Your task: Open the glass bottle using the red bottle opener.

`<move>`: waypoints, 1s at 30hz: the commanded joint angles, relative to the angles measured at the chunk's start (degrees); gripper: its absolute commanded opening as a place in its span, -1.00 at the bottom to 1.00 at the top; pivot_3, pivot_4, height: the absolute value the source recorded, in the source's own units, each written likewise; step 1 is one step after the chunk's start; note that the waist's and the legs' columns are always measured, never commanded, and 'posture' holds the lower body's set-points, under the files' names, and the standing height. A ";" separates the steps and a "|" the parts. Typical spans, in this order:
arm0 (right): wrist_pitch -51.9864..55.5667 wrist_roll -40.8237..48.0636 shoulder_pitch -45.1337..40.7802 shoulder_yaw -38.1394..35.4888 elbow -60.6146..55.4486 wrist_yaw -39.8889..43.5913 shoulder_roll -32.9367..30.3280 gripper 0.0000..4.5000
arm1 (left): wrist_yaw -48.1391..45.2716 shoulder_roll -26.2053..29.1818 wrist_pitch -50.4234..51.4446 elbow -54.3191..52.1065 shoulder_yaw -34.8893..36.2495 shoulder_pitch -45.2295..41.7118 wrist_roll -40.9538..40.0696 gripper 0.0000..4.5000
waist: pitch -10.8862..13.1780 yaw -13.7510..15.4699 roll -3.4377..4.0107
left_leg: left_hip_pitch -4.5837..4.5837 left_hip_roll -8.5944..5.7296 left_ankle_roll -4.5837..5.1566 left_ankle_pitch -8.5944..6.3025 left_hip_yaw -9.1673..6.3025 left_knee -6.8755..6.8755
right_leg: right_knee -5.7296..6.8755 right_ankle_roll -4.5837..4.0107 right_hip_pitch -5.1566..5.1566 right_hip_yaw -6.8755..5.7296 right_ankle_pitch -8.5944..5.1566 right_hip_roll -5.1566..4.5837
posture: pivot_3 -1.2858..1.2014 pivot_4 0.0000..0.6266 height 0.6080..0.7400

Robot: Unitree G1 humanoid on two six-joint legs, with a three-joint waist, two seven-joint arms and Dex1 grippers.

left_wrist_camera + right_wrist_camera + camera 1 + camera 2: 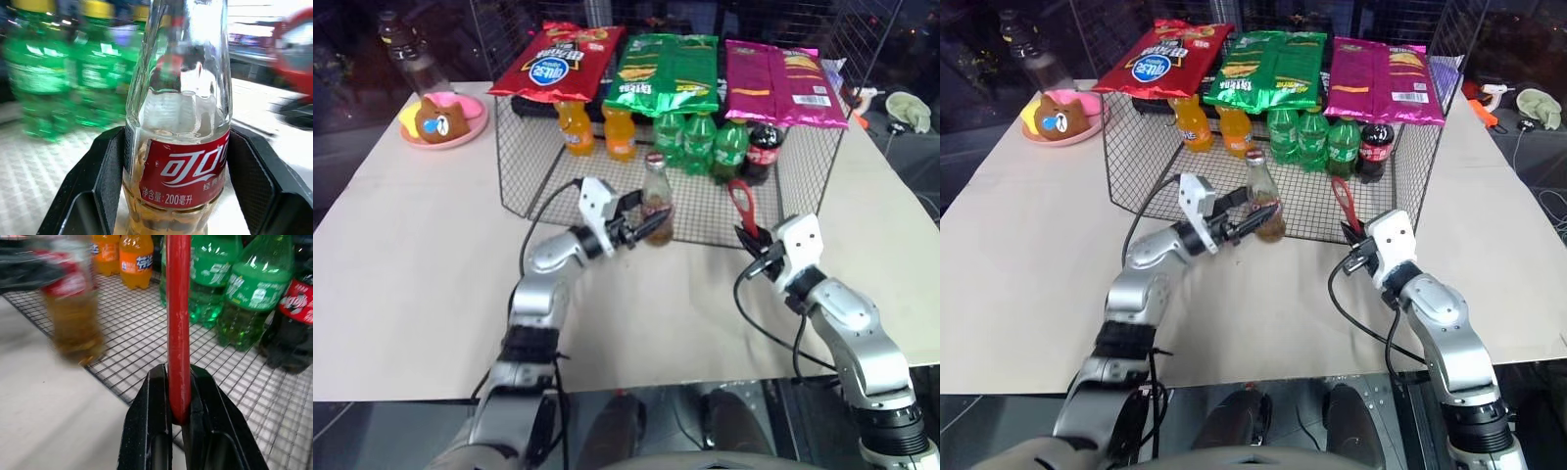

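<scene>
While the left tool point(641, 227) grips the bottle point(656, 201) at its lower body, one black finger point(105, 166) on each side of the red label, the bottle stands upright at frame centre, just before the wire rack point(607, 196); whether its base rests on the desk point(431, 264) cannot be told.

Right tool point(752, 240): closed on the opener point(741, 203), fingers clamped on the slim handle's lower end. Opener upright, loop head uppermost, right of centre, apart from the bottle.

Bottle: clear glass, amber drink in the lower part, cap on.

Rack contents, upper centre: two orange bottles point(597, 129), three green bottles point(700, 145), one cola bottle point(766, 149), standing in a row on the mesh floor.

On top of the rack: red snack bag point(558, 59), green snack bag point(666, 70), pink snack bag point(783, 80), laid flat side by side.

Upper left of the frame: pink plate point(460, 132) bearing a brown bear toy point(440, 119); behind it a clear plastic bottle point(406, 49).

Desk: covered in pale beige.
</scene>
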 commanded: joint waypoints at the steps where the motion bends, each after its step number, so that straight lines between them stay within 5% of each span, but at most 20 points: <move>1: -2.50 -0.72 -1.53 -0.53 -0.73 0.08 -0.10 -1.00 | 0.85 0.95 4.30 -11.21 -0.52 1.80 -3.87 0.12 | 0.00 0.00 0.00 | 0.00 0.00 0.00 0.00 0.00 0.01 | 0.00 0.00 0.00 0.00 0.00 0.00 | 0.03 -0.52 1.00; 21: -5.27 -1.95 -2.53 -0.35 1.99 0.44 1.50 -1.00 | 3.63 4.03 -1.18 -18.28 -3.78 12.46 0.34 0.12 | 0.01 0.07 0.01 | 0.02 0.01 0.00 0.00 0.05 -0.03 | -0.04 -0.01 0.01 0.03 0.00 0.00 | 0.03 -0.52 1.00; 25: -5.49 -1.92 -2.16 -0.32 2.05 0.59 1.49 -1.00 | 4.90 3.37 -1.90 -17.84 -2.97 12.31 -0.24 0.92 | 0.00 0.08 0.01 | 0.03 0.02 0.00 0.00 0.04 -0.03 | -0.04 -0.01 0.02 0.03 0.00 0.00 | 0.03 -0.52 1.00; 30: -5.83 -1.98 -1.71 -0.28 2.39 0.66 1.48 -1.00 | 5.47 2.81 -2.49 -18.17 -2.66 10.99 -1.42 0.98 | 0.00 0.07 0.01 | 0.04 0.02 0.00 0.00 0.05 -0.03 | -0.04 -0.01 0.02 0.03 0.00 0.01 | 0.03 -0.52 1.00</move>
